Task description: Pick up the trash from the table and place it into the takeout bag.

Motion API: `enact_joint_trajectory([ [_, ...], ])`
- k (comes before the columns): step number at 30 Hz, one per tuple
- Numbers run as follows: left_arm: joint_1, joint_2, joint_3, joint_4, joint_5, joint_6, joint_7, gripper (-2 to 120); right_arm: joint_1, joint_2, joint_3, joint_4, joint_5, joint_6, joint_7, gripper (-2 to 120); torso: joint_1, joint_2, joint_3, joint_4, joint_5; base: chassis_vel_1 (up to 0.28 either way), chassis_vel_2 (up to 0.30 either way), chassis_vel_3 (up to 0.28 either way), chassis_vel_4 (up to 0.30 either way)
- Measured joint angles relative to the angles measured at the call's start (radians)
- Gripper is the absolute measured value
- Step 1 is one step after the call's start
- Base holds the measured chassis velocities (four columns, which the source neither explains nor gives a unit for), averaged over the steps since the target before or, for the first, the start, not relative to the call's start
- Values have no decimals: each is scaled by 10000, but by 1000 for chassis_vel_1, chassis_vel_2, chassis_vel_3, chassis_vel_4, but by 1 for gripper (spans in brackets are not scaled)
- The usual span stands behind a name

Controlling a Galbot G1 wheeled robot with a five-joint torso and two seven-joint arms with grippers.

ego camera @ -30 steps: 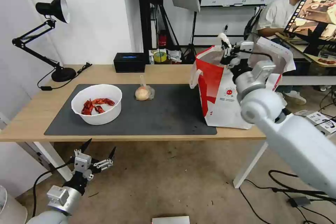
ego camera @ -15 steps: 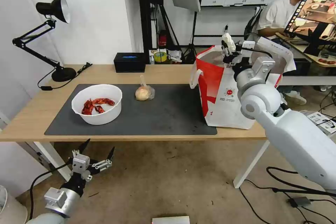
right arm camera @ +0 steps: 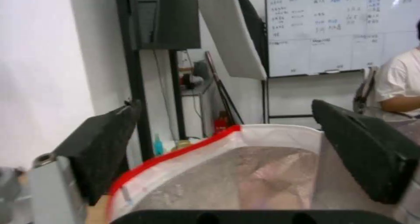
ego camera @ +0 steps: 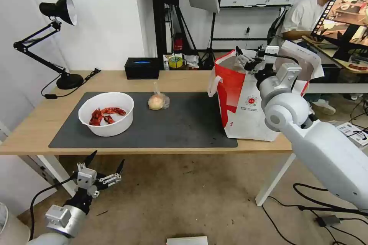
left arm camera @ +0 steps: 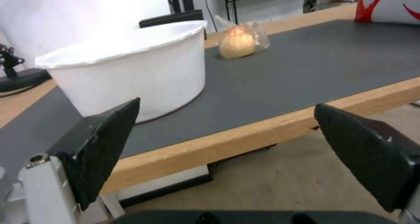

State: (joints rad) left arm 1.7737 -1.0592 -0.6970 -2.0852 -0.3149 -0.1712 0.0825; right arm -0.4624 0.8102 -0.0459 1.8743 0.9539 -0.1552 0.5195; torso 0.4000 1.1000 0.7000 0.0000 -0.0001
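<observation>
The right gripper point(ego camera: 245, 58) hangs wide open and empty above the takeout bag point(ego camera: 245, 103), while bowl point(ego camera: 106, 113) and bun point(ego camera: 156, 102) wait on the bench point(ego camera: 184, 80); the left gripper point(ego camera: 102, 165) idles open below its edge.

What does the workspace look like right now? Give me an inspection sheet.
Surface: light-wood table with a dark grey mat.
Job's things: white bowl with red scraps and bagged bun on the mat; takeout bag upright at the mat's right end, mouth open.
Clutter: black box and desk lamp at the table's back.
Grippers: right tool open over the bag's mouth, holding nothing; left tool open, below the table's front edge.
Cables: lamp cord on the table; cables on the floor, right.
Surroundings: seated person behind the bag, touching nothing.
</observation>
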Motion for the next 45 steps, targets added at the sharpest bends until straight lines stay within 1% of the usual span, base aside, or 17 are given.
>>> enact_joint_trajectory([
  [2, 0, -15, -6, 0, -4, 1, -2, 100, -220, -35, 7, 368, 15, 318, -149, 100, 0, 0, 0, 0, 0, 0, 0, 0, 0],
  [4, 0, -22, -6, 0, -5, 0, -2, 100, -303, -50, 7, 497, 19, 413, -225, 100, 0, 0, 0, 0, 0, 0, 0, 0, 0],
  [7, -6, -37, -7, 1, -7, 0, -3, 100, -669, -134, 6, 1035, 15, 708, -617, 100, 0, 0, 0, 0, -1, 0, 0, 0, 0],
  [11, -37, -52, 7, 31, -6, -1, -6, 100, -1864, -366, 73, 1947, -157, 1040, -1610, 100, 0, 0, -1, 1, -2, 0, 0, 0, 0],
  [12, -37, -52, 7, 31, -6, -1, -6, 100, -1864, -366, 73, 1947, -157, 1040, -1610, 100, 0, 0, -1, 1, -2, 0, 0, 0, 0],
  [14, -43, -57, 19, 55, -7, -6, -6, 100, -2962, -510, 224, 2311, -508, 1194, -2416, 100, 0, 0, 0, -2, 2, 0, 0, 0, 0],
  [17, -49, -57, 27, 75, -7, -17, -6, 100, -3506, -585, 321, 2471, -723, 1227, -2822, 100, -1, 0, -1, -3, 2, 0, 0, 0, 0],
  [19, -70, -61, 66, 94, -4, -26, -5, 100, -4599, -735, 563, 2642, -1377, 1271, -3480, 100, -1, 0, -1, -1, 0, 0, 0, 0, 0],
  [20, -70, -61, 66, 94, -4, -26, -5, 100, -4599, -735, 563, 2642, -1377, 1271, -3480, 100, -1, 0, -1, -1, 0, 0, 0, 0, 0],
  [22, -90, -74, 78, 99, 4, -29, -4, 100, -5290, -836, 761, 2666, -1774, 1334, -3745, 100, -1, 0, -1, -2, 1, 0, 0, 0, 0],
  [26, -95, -87, 80, 110, 21, -35, 0, 100, -5826, -922, 939, 2713, -2091, 1276, -3876, 100, -1, 0, -1, -1, 0, 0, 0, 0, 0],
  [27, -94, -90, 79, 115, 28, -41, 2, 100, -6170, -977, 1019, 2761, -2382, 1131, -3886, 100, -1, 0, -1, 0, 0, 0, 0, 0, 0],
  [29, -90, -91, 76, 115, 32, -57, 5, 100, -6630, -1025, 1061, 2833, -2823, 901, -3728, 100, -1, 0, -1, -2, 0, 0, 0, 0, 0],
  [35, -81, -126, 69, 115, 35, -70, 9, 100, -7346, -870, 1014, 2765, -3239, 679, -3240, 100, -1, 0, 0, -1, 0, 0, 0, 0, 0],
  [39, -62, -175, 68, 146, 50, -106, 28, 100, -7756, -647, 889, 2522, -3566, 1020, -3042, 100, -1, 1, 0, -1, 0, 0, 0, 0, 0],
  [42, -51, -190, 50, 196, 59, -134, 30, 100, -7952, -443, 770, 2190, -3880, 1602, -2852, 100, -1, 0, 0, 0, 0, 0, 0, 0, 0],
  [45, -33, -197, 37, 208, 65, -140, 33, 100, -8144, -315, 730, 2055, -4043, 1907, -2763, 100, -1, 0, 0, 0, 1, 0, 0, 0, 0],
])
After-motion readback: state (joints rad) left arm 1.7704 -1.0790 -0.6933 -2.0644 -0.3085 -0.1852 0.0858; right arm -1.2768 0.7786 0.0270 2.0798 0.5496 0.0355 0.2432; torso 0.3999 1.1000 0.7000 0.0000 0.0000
